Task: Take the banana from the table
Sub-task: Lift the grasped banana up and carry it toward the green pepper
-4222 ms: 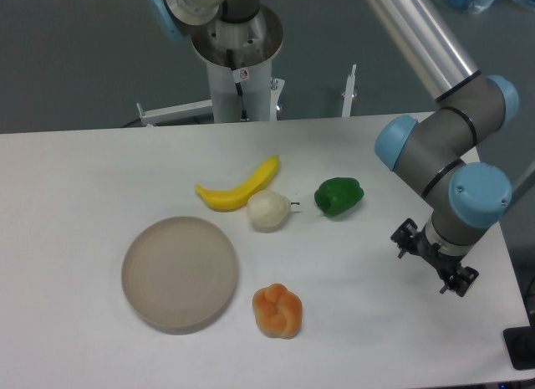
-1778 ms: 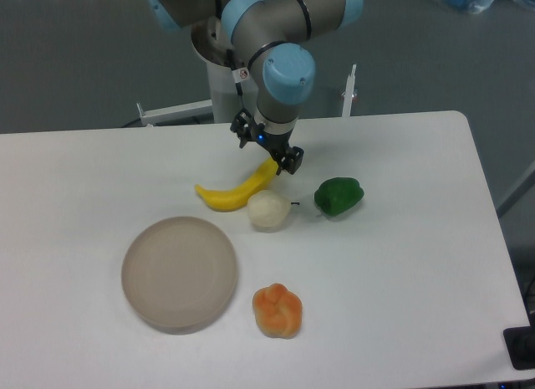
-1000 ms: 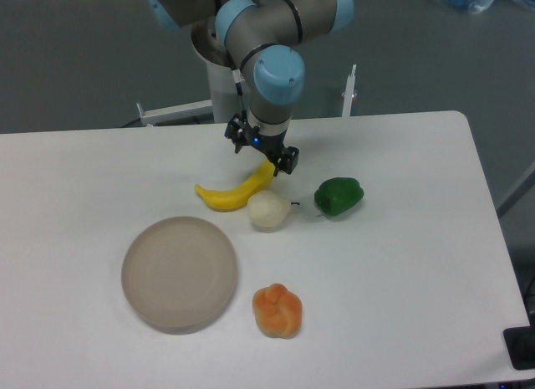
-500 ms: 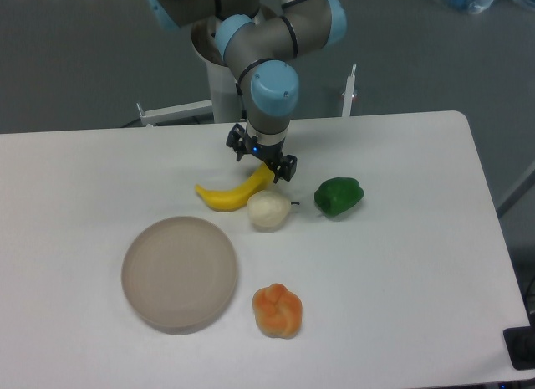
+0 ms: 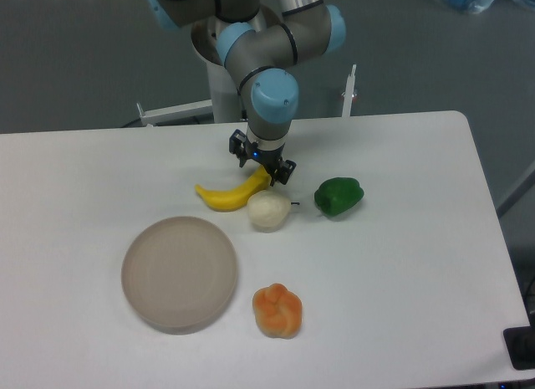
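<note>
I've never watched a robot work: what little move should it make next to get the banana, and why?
Probably lower a little and close. The gripper sits over the upper end of the banana, which lies flat on the table against the whitish fruit; whether its fingers already straddle it is unclear.

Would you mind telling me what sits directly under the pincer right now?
The upper end of the banana lies under the pincer, with the white table around it. The banana's very tip is covered by the pincer, so whether the fingers touch it cannot be seen.
</note>
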Motion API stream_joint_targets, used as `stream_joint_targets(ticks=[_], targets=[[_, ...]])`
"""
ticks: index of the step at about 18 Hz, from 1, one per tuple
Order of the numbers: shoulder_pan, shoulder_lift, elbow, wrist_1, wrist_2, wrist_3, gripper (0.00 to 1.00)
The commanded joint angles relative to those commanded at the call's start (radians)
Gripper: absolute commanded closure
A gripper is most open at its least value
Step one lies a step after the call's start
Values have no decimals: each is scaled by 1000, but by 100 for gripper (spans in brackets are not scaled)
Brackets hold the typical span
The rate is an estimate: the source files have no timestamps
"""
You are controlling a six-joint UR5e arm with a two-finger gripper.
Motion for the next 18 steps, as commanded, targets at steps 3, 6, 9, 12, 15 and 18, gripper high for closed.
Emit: stream_joint_targets(ticks=[3,6,9,12,15,18], targets=[[-2,2,5,0,0,-2,67],[0,5,11,0,-2,6,80],[9,18,15,-5,2,11,83],[12,54,31,-18,9,58,83],[73,124,43,-67,29,190,83],[100,141,93,-116,25,248,83]])
